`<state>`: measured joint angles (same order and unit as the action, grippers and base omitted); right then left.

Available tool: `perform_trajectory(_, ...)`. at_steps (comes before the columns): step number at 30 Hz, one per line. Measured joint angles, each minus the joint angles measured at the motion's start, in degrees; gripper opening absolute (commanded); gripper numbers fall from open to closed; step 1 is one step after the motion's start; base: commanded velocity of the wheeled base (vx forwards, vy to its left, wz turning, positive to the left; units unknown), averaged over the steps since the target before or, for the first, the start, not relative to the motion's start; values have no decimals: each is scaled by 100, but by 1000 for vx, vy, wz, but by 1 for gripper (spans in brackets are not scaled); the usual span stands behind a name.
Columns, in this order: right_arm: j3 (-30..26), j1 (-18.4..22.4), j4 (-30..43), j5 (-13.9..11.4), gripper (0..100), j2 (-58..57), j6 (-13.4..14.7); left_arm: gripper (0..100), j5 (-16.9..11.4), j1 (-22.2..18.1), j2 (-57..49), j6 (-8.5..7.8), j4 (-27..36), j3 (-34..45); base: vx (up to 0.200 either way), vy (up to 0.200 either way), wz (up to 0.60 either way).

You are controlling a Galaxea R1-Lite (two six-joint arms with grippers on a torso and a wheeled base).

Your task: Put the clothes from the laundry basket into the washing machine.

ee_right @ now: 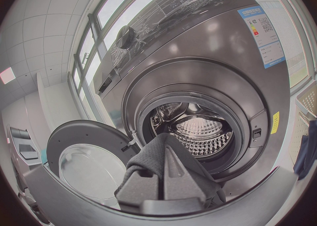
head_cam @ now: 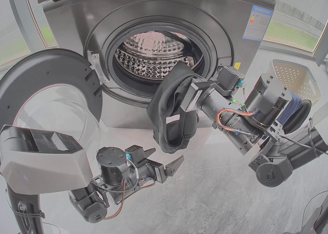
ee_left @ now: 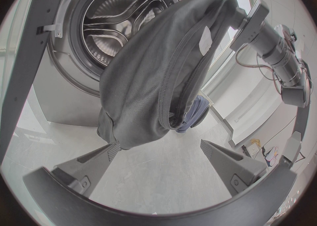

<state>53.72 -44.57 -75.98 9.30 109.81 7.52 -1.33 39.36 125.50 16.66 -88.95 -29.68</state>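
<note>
A black garment (head_cam: 171, 108) hangs from my right gripper (head_cam: 184, 84), which is shut on it just in front of the lower rim of the washing machine's (head_cam: 157, 23) round opening. In the right wrist view the shut fingers (ee_right: 175, 170) pinch the black garment (ee_right: 148, 157) before the steel drum (ee_right: 194, 131). My left gripper (head_cam: 164, 161) is low over the floor, below the hanging cloth, open with nothing between its fingers (ee_left: 231, 164); the black garment (ee_left: 158, 81) dangles above them. The laundry basket (head_cam: 297, 81) stands at the right with blue and dark clothes (head_cam: 294, 108) in it.
The machine's door (head_cam: 51, 87) is swung wide open to the left, beside my left arm. Grey tiled floor (head_cam: 212, 183) lies free in front of the machine. Windows run behind and to both sides of the machine.
</note>
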Motion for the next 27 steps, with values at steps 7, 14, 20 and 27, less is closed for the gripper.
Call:
perform_trajectory(7, -20, -38, -18, 6, 0, 0, 28, 0, 111, -72, 518, -71, 0, -785, 0, 0, 0)
perform_trajectory(14, -56, -71, -29, 11, 0, -22, 30, 0, 529, -301, 991, -340, 2, -1438, 0, 0, 0)
perform_trajectory(20, -139, -11, -60, 11, 0, -50, 30, 0, 633, -386, 964, -347, 0, -1452, 0, 0, 0)
perform_trajectory(27, -279, 174, -66, 0, 0, -129, 57, 0, 680, -452, 165, -323, 0, -1008, 0, 0, 0)
